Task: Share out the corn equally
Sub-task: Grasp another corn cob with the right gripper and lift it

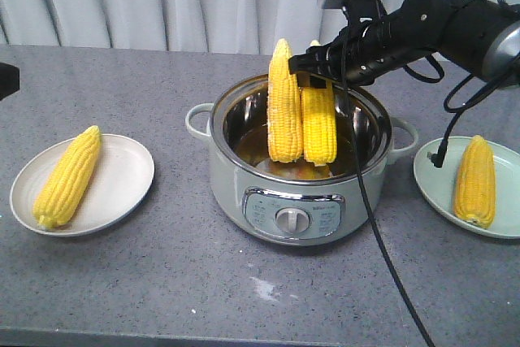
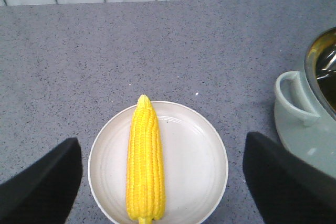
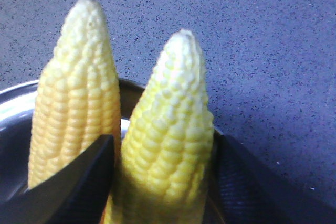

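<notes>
Two corn cobs stand upright, tips up, in the steel cooker pot [image 1: 244,164]. The taller cob [image 1: 284,107] stands beside the shorter one [image 1: 319,126]. My right gripper [image 1: 313,71] reaches in from the right and is shut on the shorter cob [image 3: 170,129], one finger [image 3: 86,177] on each side below its tip. The taller cob [image 3: 73,103] stands just left of that finger. My left gripper [image 2: 163,182] hangs open above the white plate [image 2: 194,150], where one cob [image 2: 144,161] lies lengthwise. Another cob [image 1: 475,180] lies on the pale green plate [image 1: 435,184] at the right.
The white plate [image 1: 122,180] with its cob [image 1: 69,176] sits left of the pot on the grey speckled table. The pot's handle [image 2: 294,98] shows at the right of the left wrist view. A black cable [image 1: 382,233] hangs from the right arm across the pot's front.
</notes>
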Controlling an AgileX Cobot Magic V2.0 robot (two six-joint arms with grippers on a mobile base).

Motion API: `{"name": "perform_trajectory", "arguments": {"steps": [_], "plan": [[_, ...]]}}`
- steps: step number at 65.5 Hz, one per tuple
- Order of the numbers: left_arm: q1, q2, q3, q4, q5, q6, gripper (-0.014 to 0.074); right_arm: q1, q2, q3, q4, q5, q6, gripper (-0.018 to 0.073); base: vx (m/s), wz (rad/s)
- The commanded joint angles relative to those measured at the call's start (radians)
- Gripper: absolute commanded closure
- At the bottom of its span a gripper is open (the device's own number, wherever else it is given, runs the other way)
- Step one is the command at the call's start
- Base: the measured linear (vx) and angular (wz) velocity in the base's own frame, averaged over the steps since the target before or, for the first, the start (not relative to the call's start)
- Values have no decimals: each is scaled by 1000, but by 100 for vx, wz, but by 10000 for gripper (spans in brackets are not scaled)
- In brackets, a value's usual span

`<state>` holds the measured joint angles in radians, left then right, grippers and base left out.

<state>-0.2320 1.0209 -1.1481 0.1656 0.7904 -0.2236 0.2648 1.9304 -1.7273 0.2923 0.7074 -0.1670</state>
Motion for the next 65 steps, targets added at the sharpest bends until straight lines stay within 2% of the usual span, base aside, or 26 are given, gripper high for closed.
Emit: {"name": "perform_trajectory", "arguments": {"steps": [1,4,14,32,47,53,65], "plan": [[4,-13,-25,9,-67,-7,9,-2,-23,-18,4,-2,-2,232,0,0],[4,-13,-25,9,-67,-7,9,-2,-23,-18,7,-2,-2,295,0,0],[4,-13,-25,9,-67,-7,9,-2,-24,-18,10,2,-2,397,0,0],[4,-13,-25,8,-67,-7,9,-2,-91,-18,7,53,-2,399,0,0],[4,-13,-25,8,-67,-7,9,-2,-251,-18,-5,98,1,391,0,0],[4,-13,-25,8,-67,-7,9,-2,-321,-18,-42,123,21,389,0,0],[4,-13,-25,7,-67,-7,9,-4,-454,-18,-216,185,109,386,0,0]]}}
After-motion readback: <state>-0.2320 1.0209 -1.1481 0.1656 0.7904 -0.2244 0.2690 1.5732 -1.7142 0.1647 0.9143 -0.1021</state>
